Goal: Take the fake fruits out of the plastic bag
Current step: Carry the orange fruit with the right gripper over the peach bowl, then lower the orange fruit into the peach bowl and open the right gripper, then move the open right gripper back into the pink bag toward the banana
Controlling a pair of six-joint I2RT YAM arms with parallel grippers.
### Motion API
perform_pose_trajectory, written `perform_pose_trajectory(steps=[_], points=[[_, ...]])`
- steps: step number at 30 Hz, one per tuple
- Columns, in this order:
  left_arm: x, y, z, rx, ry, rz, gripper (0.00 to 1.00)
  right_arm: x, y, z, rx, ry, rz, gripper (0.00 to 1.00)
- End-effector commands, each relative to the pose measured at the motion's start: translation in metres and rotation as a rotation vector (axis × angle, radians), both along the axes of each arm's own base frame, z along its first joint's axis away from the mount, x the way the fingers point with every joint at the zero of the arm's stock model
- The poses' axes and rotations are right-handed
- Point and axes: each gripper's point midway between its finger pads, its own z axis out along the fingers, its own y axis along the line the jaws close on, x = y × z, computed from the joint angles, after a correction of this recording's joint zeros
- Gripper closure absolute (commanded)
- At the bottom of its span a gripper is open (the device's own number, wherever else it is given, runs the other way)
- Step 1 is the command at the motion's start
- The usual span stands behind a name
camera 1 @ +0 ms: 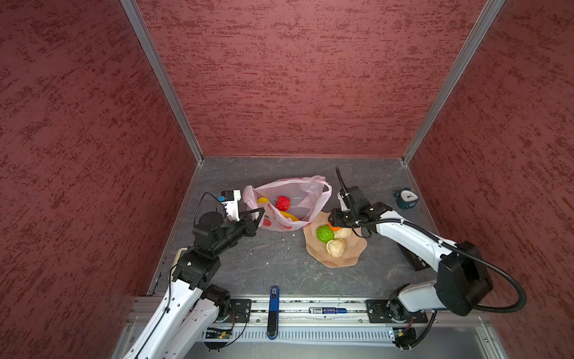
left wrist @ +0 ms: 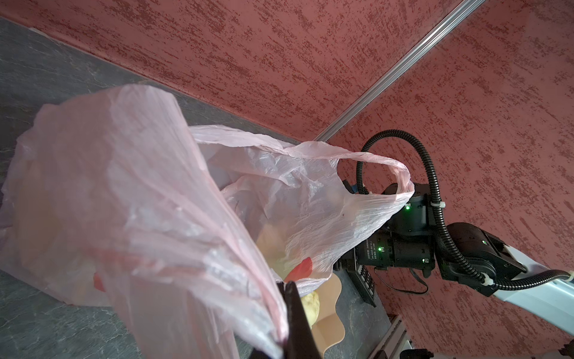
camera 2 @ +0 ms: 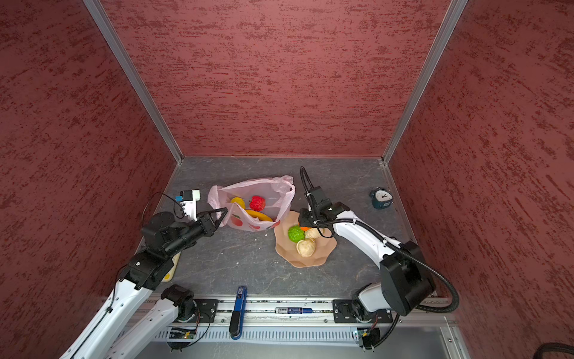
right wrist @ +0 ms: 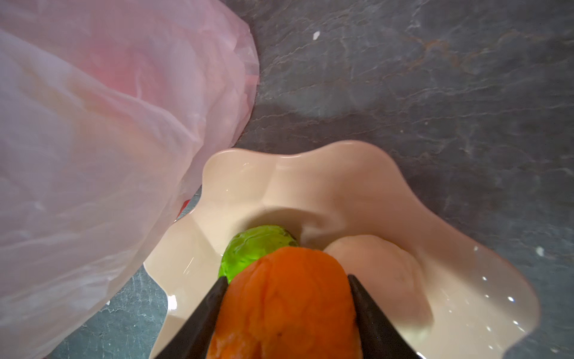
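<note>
place: lab test booth | signs: red panel walls (camera 1: 295, 77), aluminium mounting rail (camera 1: 295, 312), robot arm (camera 1: 410, 236)

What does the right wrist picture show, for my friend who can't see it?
The black jaws of the right gripper pinch an orange lumpy ball over a peach wavy dish, where a green ball and a cream ball lie. The pink plastic bag bulges beside the dish on a grey table.

bag (left wrist: 124, 186): crinkly transluc. plastic; dish (right wrist: 310, 174): glossy
</note>
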Motion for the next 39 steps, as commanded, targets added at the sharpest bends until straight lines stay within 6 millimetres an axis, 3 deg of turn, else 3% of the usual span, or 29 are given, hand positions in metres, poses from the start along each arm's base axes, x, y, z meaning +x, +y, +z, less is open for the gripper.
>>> perform_pose_trajectory(steps=[1,5,8,11,14,19,24,27,30,32,34,37,39], points=[[-0.001,0.001,0.0,-0.012,-0.002,-0.002,0.94,0.012,0.015,0.005,0.035,-0.033,0.016,0.59],[-0.002,0.0,0.0,-0.015,-0.002,-0.004,0.94,0.02,0.014,-0.003,0.01,-0.039,-0.003,0.49],[-0.003,0.001,0.003,-0.013,-0.007,-0.002,0.94,0.024,0.014,-0.007,0.006,-0.039,-0.018,0.35],[-0.006,0.002,0.005,-0.002,-0.004,-0.008,0.94,0.027,0.013,0.001,0.01,-0.061,-0.027,0.24],[-0.01,0.001,0.004,-0.001,0.014,-0.027,0.94,0.027,0.005,0.022,-0.008,-0.104,-0.043,0.17],[-0.027,-0.002,-0.008,0.015,0.123,-0.08,0.94,0.016,-0.019,0.1,-0.036,-0.244,-0.063,0.15],[-0.05,-0.001,-0.03,0.033,0.258,-0.111,0.96,-0.003,-0.02,0.201,0.056,-0.425,0.001,0.27],[-0.055,0.0,-0.041,0.033,0.305,-0.108,0.96,-0.013,0.008,0.253,0.136,-0.531,0.102,0.34],[-0.054,0.001,-0.048,0.037,0.334,-0.092,0.97,-0.026,0.062,0.281,0.222,-0.581,0.249,0.37],[-0.054,0.004,-0.054,0.057,0.35,-0.07,0.97,-0.035,0.107,0.276,0.281,-0.552,0.354,0.41],[-0.054,0.006,-0.058,0.076,0.359,-0.047,0.97,-0.044,0.147,0.256,0.319,-0.489,0.441,0.44],[-0.056,0.009,-0.063,0.092,0.367,-0.021,0.97,-0.053,0.189,0.199,0.299,-0.357,0.516,0.49],[-0.057,0.01,-0.065,0.095,0.368,-0.009,0.97,-0.05,0.195,0.155,0.277,-0.279,0.49,0.52]])
